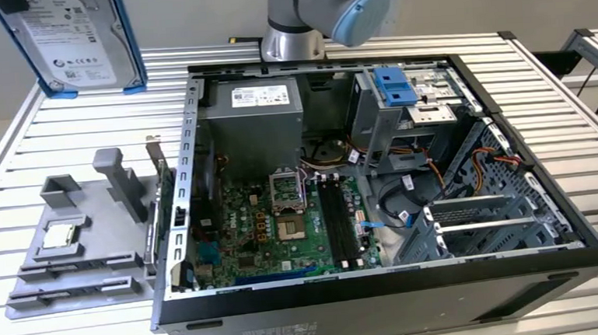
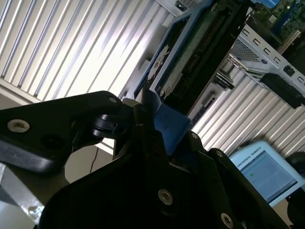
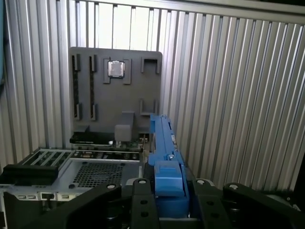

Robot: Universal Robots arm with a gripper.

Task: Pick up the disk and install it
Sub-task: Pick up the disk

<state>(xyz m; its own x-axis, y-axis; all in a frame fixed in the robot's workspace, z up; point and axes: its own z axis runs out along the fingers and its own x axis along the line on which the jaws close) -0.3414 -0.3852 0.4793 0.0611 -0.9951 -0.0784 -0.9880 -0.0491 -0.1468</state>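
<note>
The disk [image 1: 67, 37] hangs upright in the air over the table's far corner, at the exterior view's left. Its white label faces the camera and the blue rail bracket frames its sides and lower end. In the first wrist view I see the disk [image 3: 162, 138] edge-on, with my gripper [image 3: 169, 186] shut on the blue bracket and a black finger [image 3: 142, 193] pressed against each side. In the second wrist view the disk [image 2: 190, 57] reaches away from my gripper [image 2: 150, 119], which clamps its blue tab.
The open computer case [image 1: 193, 221] lies on the slatted metal table [image 1: 69, 135], with a blue latch piece [image 1: 393, 84] at its drive bay. Beside the case on the exterior view's left is a grey fixture tray [image 1: 117, 249] holding a small silver chip [image 1: 59, 235].
</note>
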